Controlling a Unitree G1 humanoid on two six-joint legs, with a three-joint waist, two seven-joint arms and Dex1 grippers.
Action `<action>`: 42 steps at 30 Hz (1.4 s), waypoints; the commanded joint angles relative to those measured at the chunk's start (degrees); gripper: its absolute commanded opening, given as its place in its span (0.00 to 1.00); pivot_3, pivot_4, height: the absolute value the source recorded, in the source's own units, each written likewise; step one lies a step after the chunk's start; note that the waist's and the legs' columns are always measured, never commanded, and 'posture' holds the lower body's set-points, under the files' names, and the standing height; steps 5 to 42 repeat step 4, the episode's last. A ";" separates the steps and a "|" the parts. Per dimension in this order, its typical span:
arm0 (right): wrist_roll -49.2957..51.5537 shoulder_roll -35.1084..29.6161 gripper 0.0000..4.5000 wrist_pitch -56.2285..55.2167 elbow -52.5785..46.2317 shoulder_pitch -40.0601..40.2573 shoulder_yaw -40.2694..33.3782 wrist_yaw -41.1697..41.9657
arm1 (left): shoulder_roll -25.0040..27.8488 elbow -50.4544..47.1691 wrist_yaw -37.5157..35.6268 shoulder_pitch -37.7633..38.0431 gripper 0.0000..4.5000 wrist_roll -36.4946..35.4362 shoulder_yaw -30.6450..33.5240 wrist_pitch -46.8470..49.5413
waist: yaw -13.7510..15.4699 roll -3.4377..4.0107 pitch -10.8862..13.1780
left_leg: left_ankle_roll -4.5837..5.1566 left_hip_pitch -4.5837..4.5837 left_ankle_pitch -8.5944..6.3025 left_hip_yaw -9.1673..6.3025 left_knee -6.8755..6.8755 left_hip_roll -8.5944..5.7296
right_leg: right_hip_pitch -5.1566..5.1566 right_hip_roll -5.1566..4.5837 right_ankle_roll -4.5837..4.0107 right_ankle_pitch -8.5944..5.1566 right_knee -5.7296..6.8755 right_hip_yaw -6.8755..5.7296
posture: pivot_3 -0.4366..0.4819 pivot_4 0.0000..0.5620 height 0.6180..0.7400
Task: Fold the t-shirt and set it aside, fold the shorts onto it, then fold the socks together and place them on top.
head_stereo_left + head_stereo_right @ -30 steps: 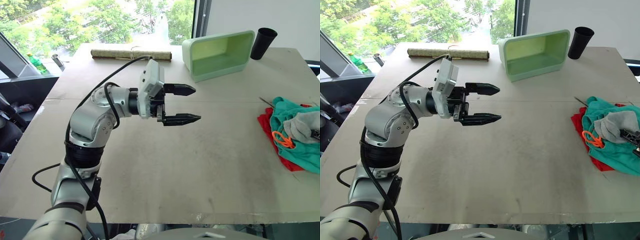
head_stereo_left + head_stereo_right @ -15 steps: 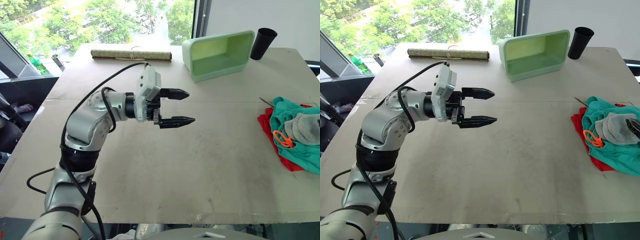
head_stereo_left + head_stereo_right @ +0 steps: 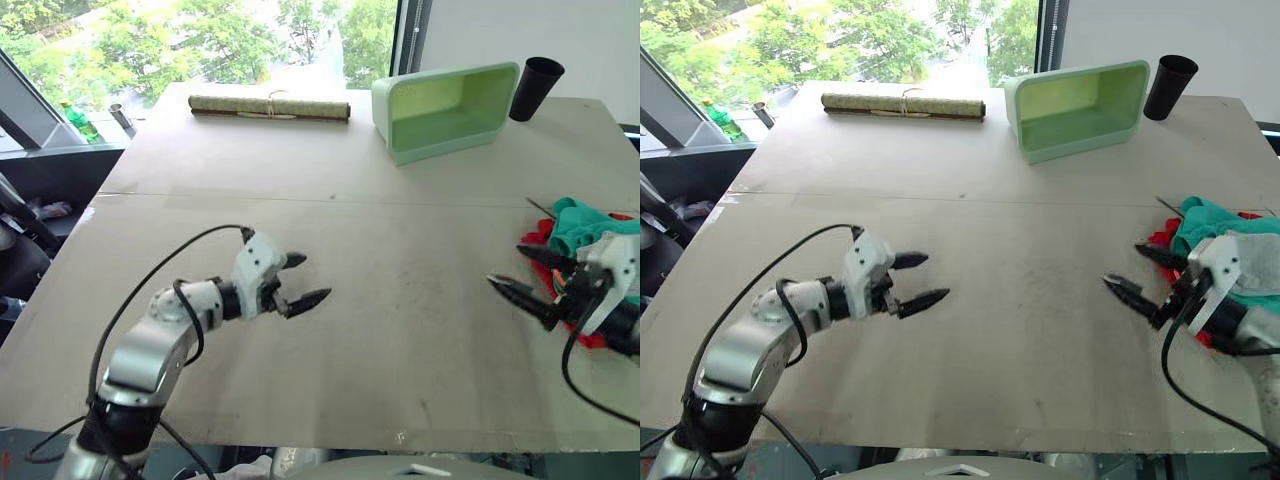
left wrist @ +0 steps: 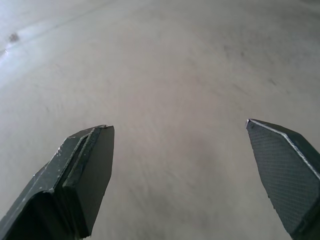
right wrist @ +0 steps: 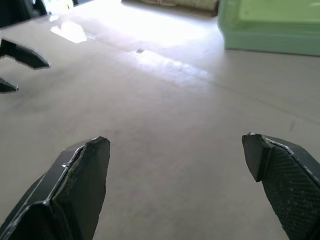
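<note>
Table [image 3: 330,150] by window, mostly bare. Clothes pile at right edge: shorts [image 3: 580,218] over t-shirt [image 3: 534,232]. Socks not made out. Right gripper [image 3: 1137,274] wide, empty, just beside pile, tips pointing away from it. Left gripper [image 3: 300,279] wide, empty, well apart from pile. Right arm nearer.

Crumpled teal shorts [image 3: 582,220] atop red t-shirt [image 3: 537,234], table's right edge

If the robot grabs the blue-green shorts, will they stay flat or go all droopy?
Probably droopy. The shorts lie crumpled in soft folds on the t-shirt, so they'd likely sag from the jaws. They look light, and may drag the shirt along.
</note>
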 commanded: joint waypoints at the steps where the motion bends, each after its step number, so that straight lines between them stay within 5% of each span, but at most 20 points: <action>1: -3.89 1.38 0.99 -9.21 2.90 3.87 3.46 4.34 | -1.03 -3.11 1.49 6.12 1.00 2.16 0.37 -5.45 | -0.14 0.03 0.00 | 0.00 0.01 -0.01 0.00 -0.02 0.00 | 0.00 0.00 0.00 -0.01 -0.01 0.00 | 0.48 0.27 1.00; 42: -4.69 3.02 0.99 -14.24 6.89 5.44 4.54 6.11 | -2.10 -0.89 1.72 9.82 1.00 4.39 -0.55 -10.35 | -0.17 0.07 0.00 | -0.02 0.05 0.01 -0.01 -0.02 0.02 | -0.01 0.00 -0.02 -0.17 0.00 -0.02 | 0.48 0.27 1.00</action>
